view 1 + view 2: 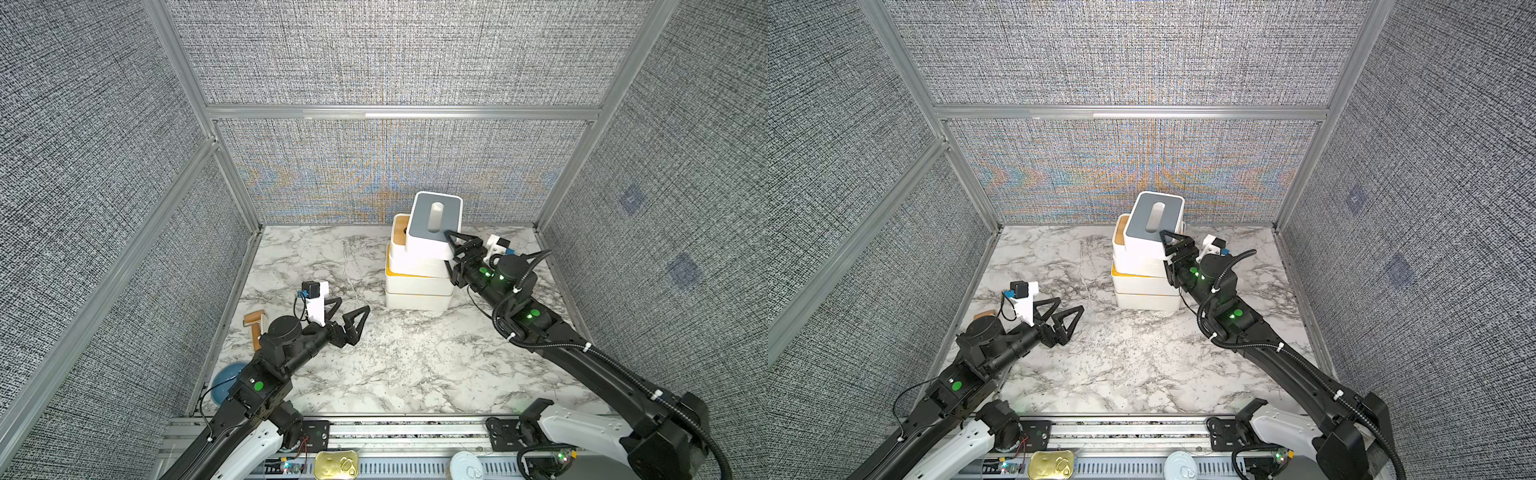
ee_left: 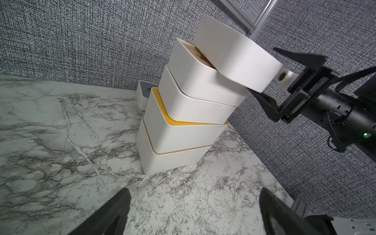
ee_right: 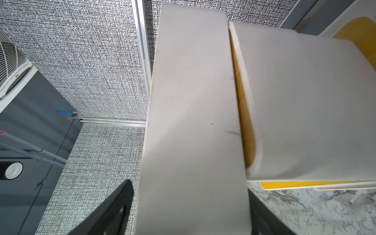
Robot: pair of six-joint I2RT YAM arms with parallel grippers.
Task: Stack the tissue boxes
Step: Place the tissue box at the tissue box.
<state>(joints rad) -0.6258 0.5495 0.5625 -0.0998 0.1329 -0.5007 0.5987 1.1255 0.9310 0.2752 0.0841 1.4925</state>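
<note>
While the grey-lidded box point(image 1: 434, 224) sits tilted atop the stack point(image 1: 417, 286) in both top views, my left fingers point(image 1: 365, 311) gape over the worktop point(image 1: 395, 365). Left wrist: right fingers point(image 2: 301, 59) straddle its end; gripping or not, I cannot tell. Right wrist: placement's askew, so next I'd square it flat.

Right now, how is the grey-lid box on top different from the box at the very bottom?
The grey-lidded box is tilted on top of the pile; the bottom box sits flat on the table. Its lid is grey; the bottom box shows a thin wood-coloured lid edge. The right pincer reaches around the top one's corner; no pincer touches the bottom box. Both have white walls with rounded corners.
</note>
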